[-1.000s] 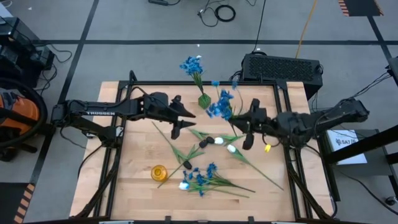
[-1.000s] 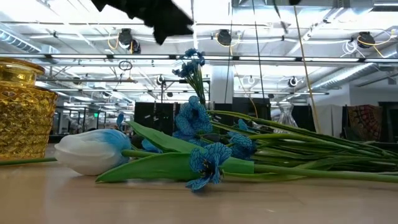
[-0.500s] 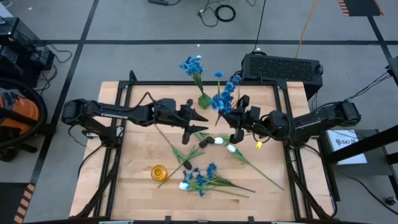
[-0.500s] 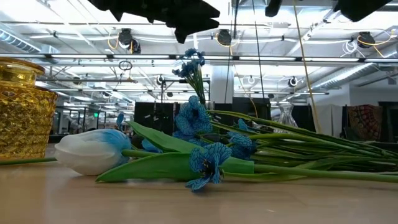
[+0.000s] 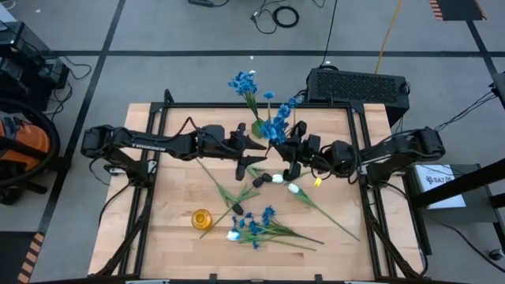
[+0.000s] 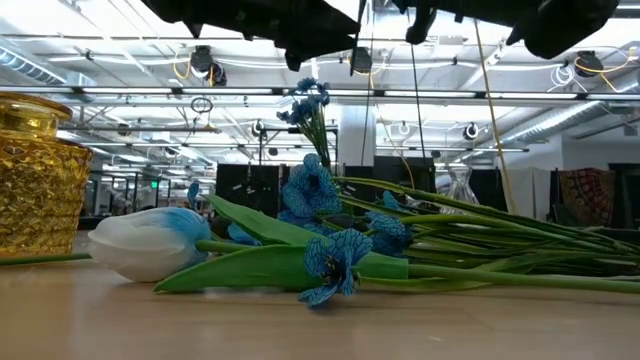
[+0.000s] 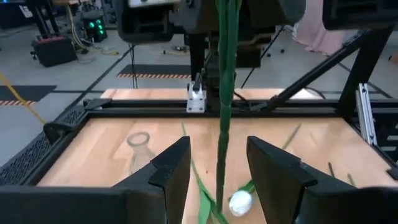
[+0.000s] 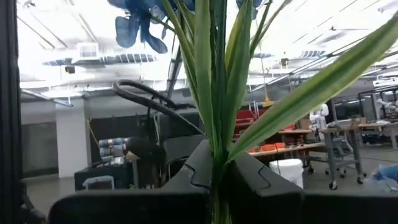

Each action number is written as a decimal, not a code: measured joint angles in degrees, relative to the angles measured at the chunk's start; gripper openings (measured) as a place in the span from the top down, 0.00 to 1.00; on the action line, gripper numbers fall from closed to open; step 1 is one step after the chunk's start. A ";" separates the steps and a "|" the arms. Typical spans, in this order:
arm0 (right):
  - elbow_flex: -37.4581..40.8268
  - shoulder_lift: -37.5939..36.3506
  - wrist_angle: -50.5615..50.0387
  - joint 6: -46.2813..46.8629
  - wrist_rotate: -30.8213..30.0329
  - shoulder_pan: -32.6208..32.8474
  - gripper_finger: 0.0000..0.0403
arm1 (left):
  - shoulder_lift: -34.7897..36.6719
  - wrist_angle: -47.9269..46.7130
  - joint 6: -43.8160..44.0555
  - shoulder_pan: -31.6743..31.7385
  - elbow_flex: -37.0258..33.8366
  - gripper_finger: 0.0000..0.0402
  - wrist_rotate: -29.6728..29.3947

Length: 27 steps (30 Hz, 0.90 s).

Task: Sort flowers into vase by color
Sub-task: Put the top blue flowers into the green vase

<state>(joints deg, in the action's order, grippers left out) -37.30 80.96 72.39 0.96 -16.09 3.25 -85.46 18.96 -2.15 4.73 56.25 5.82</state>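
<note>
My right gripper is shut on a bunch of blue flowers, lifted over the table's far middle, beside the green vase that has blue blooms standing in it. My left gripper is open. In the left wrist view its fingers stand on either side of the hanging green stem without touching it. White tulips, dark tulips and more blue flowers lie flat on the table. A yellow vase stands near the front. My right gripper pinches the blue flowers' stems partway along, fingers across them, coming level from the table's right. The bunch is lifted clear and upright: leaves and blooms rise past the fingers, and the lower stem hangs below.
A clear glass vase stands on the table beyond my left gripper. A black box sits past the far edge. The dark frame rails border the table. Bare wood shows at the near left and near right corners.
My right gripper has carried the blue bunch toward the table's left and far side, closer to the green vase. My left gripper has moved right toward the hanging stem, which now stands between its open fingers. The flowers on the table have stayed put.
</note>
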 joint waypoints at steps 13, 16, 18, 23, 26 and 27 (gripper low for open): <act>-0.02 1.19 2.42 -2.89 -0.25 -0.97 0.97 | -4.30 3.73 1.77 1.80 0.00 0.82 -2.72; -0.08 1.10 1.74 -2.88 -0.35 -1.26 0.95 | -3.66 2.16 1.29 2.40 0.00 0.94 -1.28; -0.13 1.06 -0.16 -0.69 -0.49 -1.70 0.93 | -3.68 0.83 0.52 2.77 0.00 0.97 -1.07; -0.13 0.30 -6.66 2.45 -0.42 -2.50 0.83 | -2.50 -3.21 0.18 4.20 -0.04 0.94 -1.11; -0.11 -0.87 -12.35 3.11 -0.44 -3.14 0.76 | -0.46 -8.34 -0.01 5.33 -0.02 0.95 -1.07; -0.11 -1.76 -14.44 3.41 -0.42 -3.36 0.73 | 0.11 -9.19 -0.22 5.66 -0.02 0.95 -1.08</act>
<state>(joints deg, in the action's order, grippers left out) -37.41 79.21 57.94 4.36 -16.51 -0.10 -85.35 9.76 -2.38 10.39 56.23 4.75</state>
